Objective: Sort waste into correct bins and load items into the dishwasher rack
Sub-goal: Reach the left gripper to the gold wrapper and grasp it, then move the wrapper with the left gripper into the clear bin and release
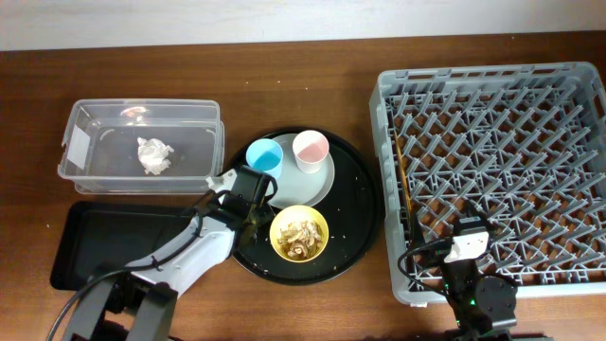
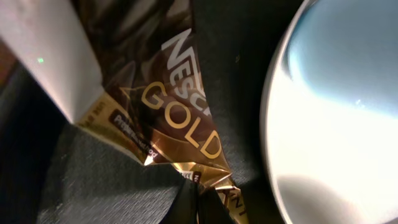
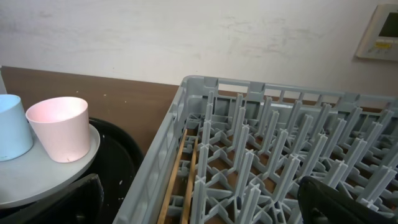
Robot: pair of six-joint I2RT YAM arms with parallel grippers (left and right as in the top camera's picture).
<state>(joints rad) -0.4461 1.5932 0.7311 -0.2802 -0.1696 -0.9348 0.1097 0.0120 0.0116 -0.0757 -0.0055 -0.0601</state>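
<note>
My left gripper (image 1: 252, 201) is low over the large round black tray (image 1: 365, 204), beside the pale plate (image 1: 322, 185). In the left wrist view it (image 2: 199, 194) is shut on the gold-brown foil wrapper (image 2: 174, 118), with the plate's rim (image 2: 336, 124) to the right. The light-blue cup (image 1: 264, 155) and pink cup (image 1: 310, 149) stand on the plate. The yellow bowl (image 1: 299, 234) holds tan food scraps. The white paper ball (image 1: 154, 154) lies in the clear tub (image 1: 90, 123). My right gripper (image 1: 471, 234) (image 3: 199, 199) is open over the grey dishwasher rack (image 1: 492, 85) (image 3: 280, 143).
The shallow black tray (image 1: 95, 242) lies front left, below the clear tub. Wooden chopsticks (image 3: 186, 168) lie in the rack along its left wall. The pink cup (image 3: 59, 127) and blue cup (image 3: 12, 127) show in the right wrist view.
</note>
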